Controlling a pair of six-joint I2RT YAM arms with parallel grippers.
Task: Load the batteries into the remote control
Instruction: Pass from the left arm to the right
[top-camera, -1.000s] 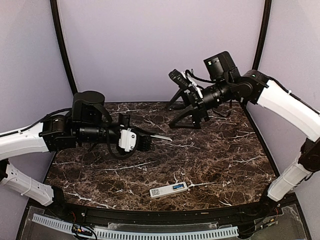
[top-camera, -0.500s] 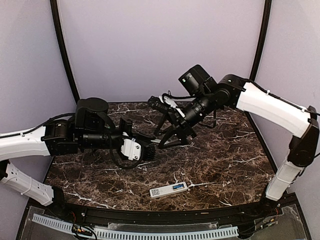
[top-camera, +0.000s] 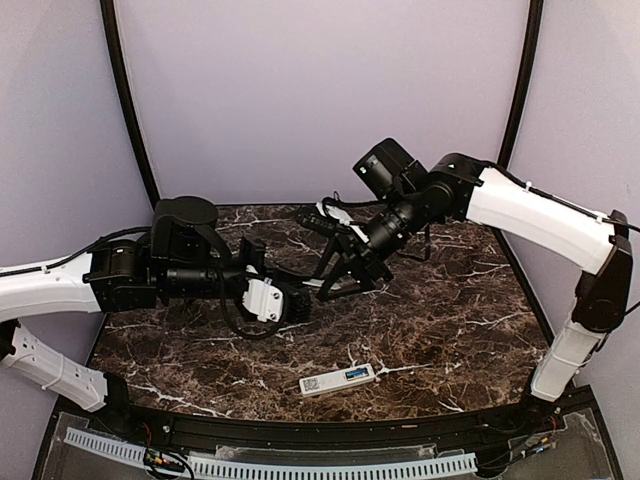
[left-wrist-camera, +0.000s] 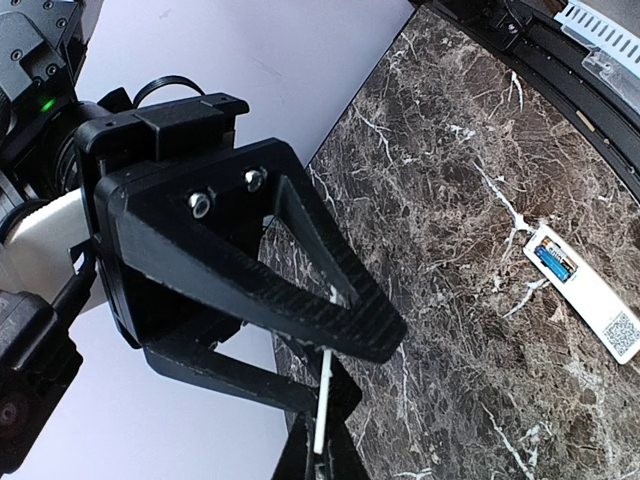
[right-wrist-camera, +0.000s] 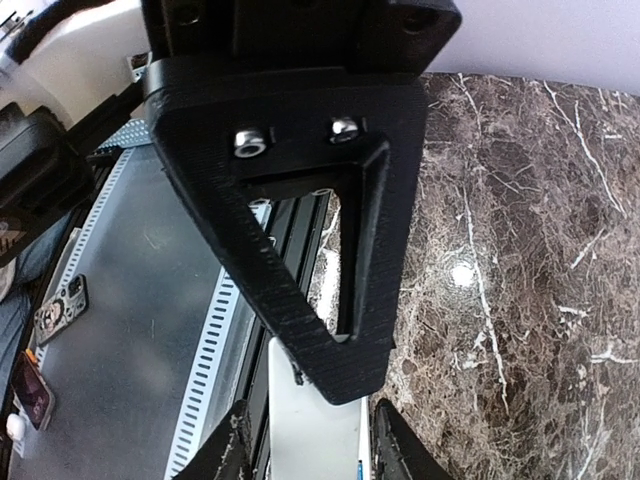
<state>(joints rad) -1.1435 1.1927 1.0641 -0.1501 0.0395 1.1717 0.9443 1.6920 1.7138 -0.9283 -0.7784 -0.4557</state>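
Note:
The white remote control (top-camera: 338, 380) lies flat near the table's front edge, its back up. A blue battery (left-wrist-camera: 555, 262) sits in the open compartment of the remote control (left-wrist-camera: 592, 300); no other batteries show. My left gripper (top-camera: 300, 292) hangs over the table's middle, shut on a thin white cover plate (left-wrist-camera: 322, 400), seen edge-on above that gripper's tips (left-wrist-camera: 320, 462). My right gripper (top-camera: 335, 280) meets it from the back right. Its fingers stand on either side of the cover plate (right-wrist-camera: 310, 425), and the right gripper (right-wrist-camera: 312, 452) is open, with narrow gaps showing.
A black rail with a white slotted strip (top-camera: 270, 465) runs along the near edge of the marble table (top-camera: 450, 320). Curved black posts (top-camera: 125, 100) and lilac walls close in the back and sides. Both arms meet above the table's middle.
My right arm swung left and down from the back right until its gripper reached the cover plate, and its jaws narrowed. The left gripper barely moved, still gripping the plate.

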